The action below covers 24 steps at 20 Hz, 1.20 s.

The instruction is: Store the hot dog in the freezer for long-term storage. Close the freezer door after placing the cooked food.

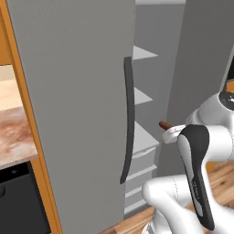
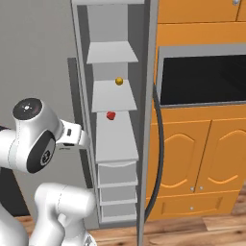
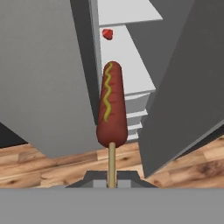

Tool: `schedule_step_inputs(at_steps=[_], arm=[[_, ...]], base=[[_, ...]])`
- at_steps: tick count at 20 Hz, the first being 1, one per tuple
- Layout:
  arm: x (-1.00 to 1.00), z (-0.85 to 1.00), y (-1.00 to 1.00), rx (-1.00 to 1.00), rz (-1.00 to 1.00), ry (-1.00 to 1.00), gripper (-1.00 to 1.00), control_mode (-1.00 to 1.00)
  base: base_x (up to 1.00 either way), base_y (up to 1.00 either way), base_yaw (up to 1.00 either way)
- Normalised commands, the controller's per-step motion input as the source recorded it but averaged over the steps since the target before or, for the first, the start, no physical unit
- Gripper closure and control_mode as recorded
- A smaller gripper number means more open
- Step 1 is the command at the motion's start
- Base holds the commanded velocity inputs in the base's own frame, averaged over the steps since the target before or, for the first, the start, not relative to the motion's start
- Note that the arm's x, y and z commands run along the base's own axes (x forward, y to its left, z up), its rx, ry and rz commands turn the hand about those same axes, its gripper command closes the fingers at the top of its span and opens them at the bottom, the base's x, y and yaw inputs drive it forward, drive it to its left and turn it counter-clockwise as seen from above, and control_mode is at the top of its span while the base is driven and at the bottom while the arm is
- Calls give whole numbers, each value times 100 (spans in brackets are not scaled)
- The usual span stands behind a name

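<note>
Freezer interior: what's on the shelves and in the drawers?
The freezer shelves hold a yellow ball and a red lump. The drawers are shut, contents hidden.

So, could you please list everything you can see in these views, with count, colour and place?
hot dog: one, reddish-brown with a yellow squiggle, on a pale stick clamped in the claw, pointing toward the open compartment
freezer: one, grey outside, white shelves and drawers inside, door swung open
freezer door: one, grey with a long dark curved handle, open at the right of the left base view
red lump: one, red, on a middle shelf
yellow ball: one, yellow, on the shelf above the red lump
oven: one, black front, set in the orange cabinets right of the freezer
floor: wood planks, below the freezer
claw: one, dark tips, shut on the hot dog's stick
</note>
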Motion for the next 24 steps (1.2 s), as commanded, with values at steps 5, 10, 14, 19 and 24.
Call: schedule_step_inputs(at_steps=[5, 10, 14, 19, 24], arm=[[0, 0, 0, 0, 0, 0, 100, 100], [0, 0, 0, 0, 0, 0, 100, 100], [0, 0, 0, 0, 0, 0, 100, 100], [0, 0, 0, 0, 0, 0, 100, 100], [0, 0, 0, 0, 0, 0, 100, 100]], base=[[33, -17, 0], [40, -15, 0], [49, -13, 0], [39, -10, 0], [18, -33, 0]])
